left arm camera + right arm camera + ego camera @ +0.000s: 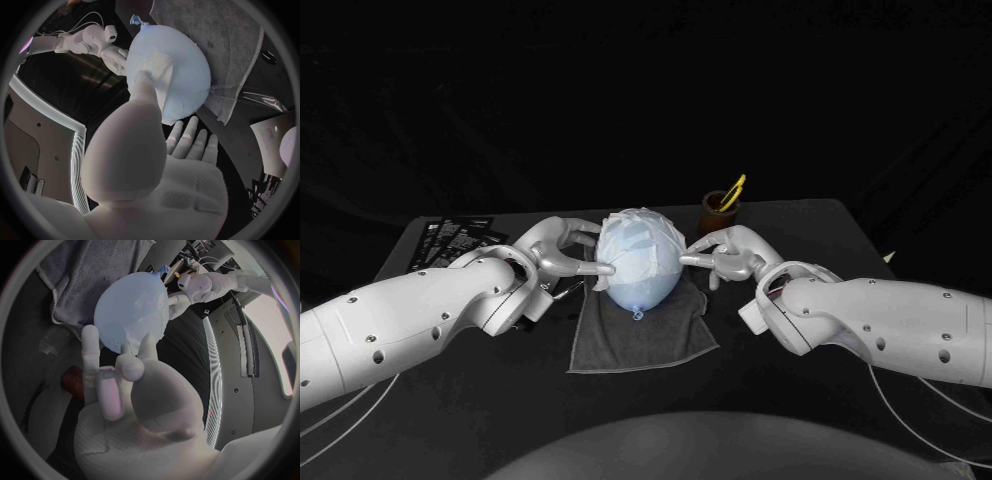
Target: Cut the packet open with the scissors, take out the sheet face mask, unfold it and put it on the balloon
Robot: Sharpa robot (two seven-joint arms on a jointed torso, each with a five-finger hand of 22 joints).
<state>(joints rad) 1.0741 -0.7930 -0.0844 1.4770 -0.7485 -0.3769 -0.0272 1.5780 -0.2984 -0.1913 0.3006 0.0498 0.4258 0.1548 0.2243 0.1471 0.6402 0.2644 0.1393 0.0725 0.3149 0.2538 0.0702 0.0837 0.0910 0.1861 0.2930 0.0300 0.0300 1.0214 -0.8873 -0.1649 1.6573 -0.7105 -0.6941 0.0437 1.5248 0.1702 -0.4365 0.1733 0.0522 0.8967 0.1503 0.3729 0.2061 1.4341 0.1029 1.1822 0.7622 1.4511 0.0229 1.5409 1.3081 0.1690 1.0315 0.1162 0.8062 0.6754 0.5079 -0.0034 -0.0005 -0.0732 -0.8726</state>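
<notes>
The sheet mask is white, the balloon pale blue, the towel grey, the counter black, the packets black with white print, the cup brown, and the handle in it yellow, perhaps the scissors'.

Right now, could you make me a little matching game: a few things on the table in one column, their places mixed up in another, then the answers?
Things:
1. mask
2. towel
3. cup
4. packets

Places:
A. flat under the balloon
B. far left corner of the table
C. draped over the balloon
D. just beyond the right hand

Pairs: 1-C, 2-A, 3-D, 4-B.
</notes>
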